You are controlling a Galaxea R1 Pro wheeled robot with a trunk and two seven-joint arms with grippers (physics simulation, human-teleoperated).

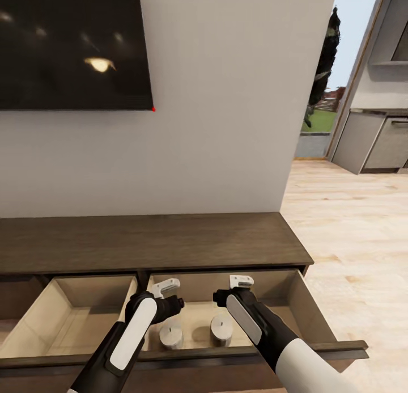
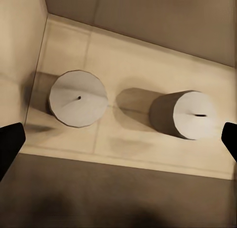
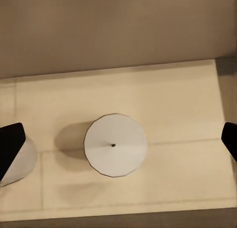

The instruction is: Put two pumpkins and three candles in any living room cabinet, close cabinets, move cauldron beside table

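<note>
Hovering both grippers over the open right-hand drawer [image 1: 309,316] of the cabinet [image 1: 147,240], you have the left gripper [image 1: 164,288] and right gripper [image 1: 241,280] spread wide, grasping nothing. Two candles [image 1: 171,334] [image 1: 221,329] stand upright on the drawer floor, near each other, not touching. Your risk, as I judge it, is dropping either arm lower: the fingers could tip a candle. Shutting this drawer hard might also topple them. The neighbouring drawer [image 1: 68,316] is open too; forgetting it leaves the task unfinished.
</note>
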